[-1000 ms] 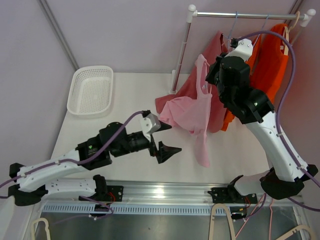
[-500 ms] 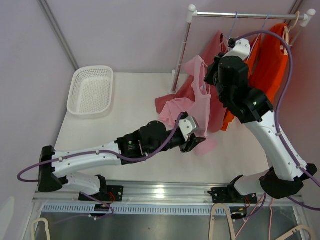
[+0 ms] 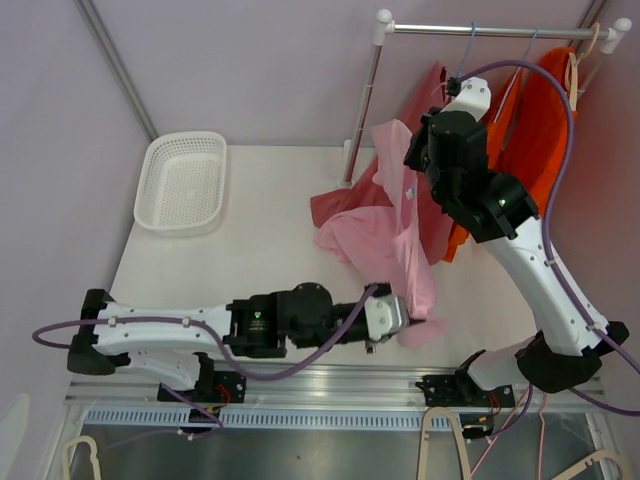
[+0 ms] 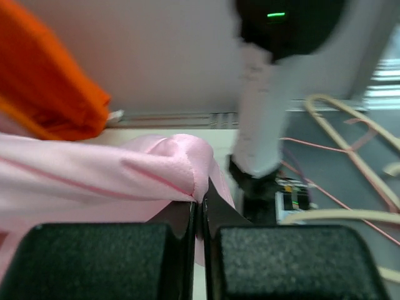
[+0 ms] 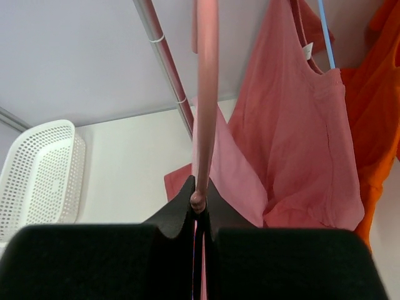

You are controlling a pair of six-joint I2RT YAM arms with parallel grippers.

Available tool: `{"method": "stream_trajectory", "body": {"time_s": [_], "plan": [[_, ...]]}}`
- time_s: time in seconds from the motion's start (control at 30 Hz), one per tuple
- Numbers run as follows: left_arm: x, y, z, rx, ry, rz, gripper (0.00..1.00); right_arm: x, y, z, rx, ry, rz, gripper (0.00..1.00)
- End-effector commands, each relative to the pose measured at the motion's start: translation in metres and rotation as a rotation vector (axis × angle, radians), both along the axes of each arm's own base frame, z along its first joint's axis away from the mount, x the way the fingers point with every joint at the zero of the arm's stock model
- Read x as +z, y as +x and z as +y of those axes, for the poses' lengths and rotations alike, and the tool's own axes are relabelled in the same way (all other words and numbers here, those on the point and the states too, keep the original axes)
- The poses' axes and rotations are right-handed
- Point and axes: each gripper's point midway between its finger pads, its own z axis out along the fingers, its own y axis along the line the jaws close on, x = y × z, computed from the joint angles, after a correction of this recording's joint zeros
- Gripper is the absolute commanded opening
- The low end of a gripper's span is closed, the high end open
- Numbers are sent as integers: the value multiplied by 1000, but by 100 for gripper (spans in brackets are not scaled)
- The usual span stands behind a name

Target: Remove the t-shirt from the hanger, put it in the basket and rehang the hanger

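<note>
Left wrist view: the left gripper [image 4: 201, 201] has its jaws pressed together on a fold of the pink t-shirt [image 4: 112, 175], apparently near the hem, a bite that would let it drag the cloth down and away. In the right wrist view the right gripper [image 5: 199, 203] is pinched on the pink hanger [image 5: 206, 94], whose rod runs up out of the jaws; held aloft, it likely serves as the anchor to pull against. In the top external view the t-shirt is stretched between these 2 holds, its upper part bunched at the hanger beside the rack and its lower end drawn toward the near edge of the white table [image 3: 250, 240]. Whether the neck is free of the hanger I cannot tell. Behind it, a red garment [image 3: 345, 200] and an orange garment [image 3: 545, 110] hang from the rail [image 3: 500, 30], the red one trailing onto the table. A white basket [image 3: 183, 182] sits at the far left corner, well apart. Pale lilac walls [image 3: 250, 70] close the space in.
</note>
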Motion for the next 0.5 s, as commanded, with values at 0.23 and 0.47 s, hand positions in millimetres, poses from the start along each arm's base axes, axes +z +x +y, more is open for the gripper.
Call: {"method": "stream_trajectory", "body": {"time_s": [0.23, 0.47], "plan": [[-35, -192, 43, -846, 195, 97, 1, 19, 19, -7, -43, -7, -35, 0], [-103, -120, 2, -498, 303, 135, 1, 7, 2, -6, 36, -18, 88, 0]]}}
